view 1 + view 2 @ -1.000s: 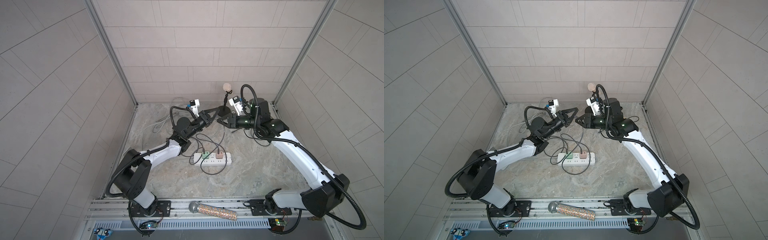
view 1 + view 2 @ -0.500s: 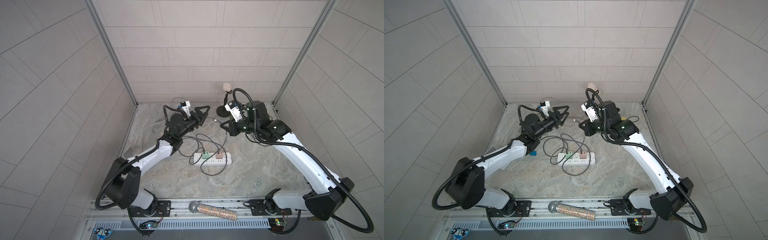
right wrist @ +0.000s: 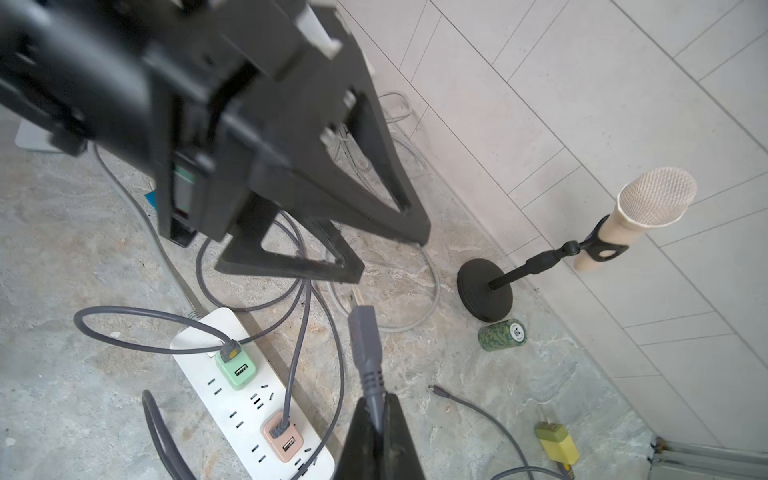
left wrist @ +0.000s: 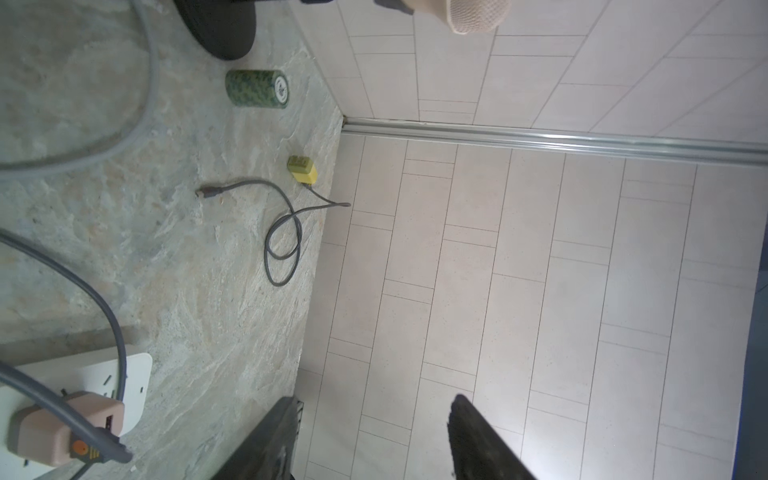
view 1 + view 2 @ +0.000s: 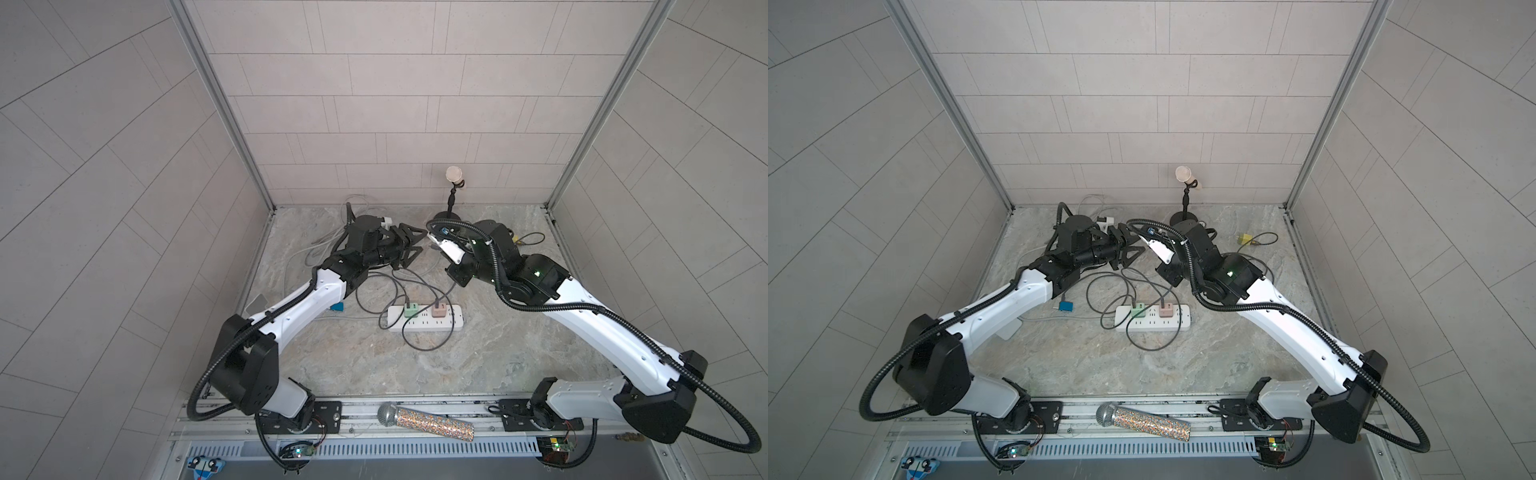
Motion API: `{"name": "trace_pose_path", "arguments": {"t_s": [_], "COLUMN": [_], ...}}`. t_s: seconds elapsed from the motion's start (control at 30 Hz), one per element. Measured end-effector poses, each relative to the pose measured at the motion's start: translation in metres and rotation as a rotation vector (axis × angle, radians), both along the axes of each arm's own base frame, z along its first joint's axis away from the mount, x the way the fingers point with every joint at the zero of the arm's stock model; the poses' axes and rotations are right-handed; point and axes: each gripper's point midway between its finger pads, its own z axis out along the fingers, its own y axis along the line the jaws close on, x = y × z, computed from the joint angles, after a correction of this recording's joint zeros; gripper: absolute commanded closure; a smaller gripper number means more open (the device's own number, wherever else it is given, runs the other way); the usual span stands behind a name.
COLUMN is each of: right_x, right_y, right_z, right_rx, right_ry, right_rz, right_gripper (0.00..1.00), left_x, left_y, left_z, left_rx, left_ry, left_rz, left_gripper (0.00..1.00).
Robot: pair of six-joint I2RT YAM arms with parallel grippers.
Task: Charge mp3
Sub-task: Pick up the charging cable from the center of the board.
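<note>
My right gripper (image 3: 376, 402) is shut on a grey cable just behind its plug (image 3: 365, 332), which sticks out past the fingertips above the floor. In both top views that gripper (image 5: 456, 277) (image 5: 1168, 276) hangs over the loose grey cables. My left gripper (image 4: 374, 411) is open and empty, facing the right arm (image 5: 420, 243) (image 5: 1137, 249). A white power strip (image 5: 451, 322) (image 3: 195, 338) holds a green adapter (image 3: 235, 369) and a pink adapter (image 3: 282, 441), each with a grey cable. A small blue device (image 5: 1066, 306), apparently the mp3, lies beside the left forearm.
At the back wall a beige microphone (image 5: 453, 173) stands on its black stand, and a green camouflage roll (image 3: 502, 334) lies nearby. A yellow adapter (image 5: 1245, 239) with a loose cable lies back right. White cables (image 5: 320, 249) pile back left. A glitter microphone (image 5: 432, 423) rests on the front rail.
The two grippers met tip to tip; the left one has opened and drawn back left. The right one has shut on the grey cable and swung down toward the power strip.
</note>
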Motion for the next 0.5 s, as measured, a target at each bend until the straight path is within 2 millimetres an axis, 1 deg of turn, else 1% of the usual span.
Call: {"name": "trace_pose_path", "arguments": {"t_s": [0.07, 0.13, 0.3, 0.5], "right_x": [-0.002, -0.003, -0.004, -0.002], "right_y": [0.001, 0.002, 0.003, 0.004], "right_z": [-0.001, -0.003, -0.008, -0.013], "right_rx": [-0.027, -0.05, -0.106, -0.162], "right_ry": [-0.022, -0.039, -0.061, -0.093], "right_rz": [0.012, 0.022, 0.037, 0.042], "right_gripper": [1.0, 1.0, 1.0, 1.0], "left_x": [-0.001, -0.001, -0.001, -0.002], "left_y": [-0.005, -0.006, -0.009, -0.01], "left_z": [-0.006, -0.008, -0.001, 0.002], "left_rx": [-0.007, -0.014, -0.06, -0.113], "left_ry": [0.033, 0.051, 0.061, 0.089], "left_rz": [-0.006, -0.005, 0.003, 0.007], "left_gripper": [0.4, 0.41, 0.41, 0.48]}}
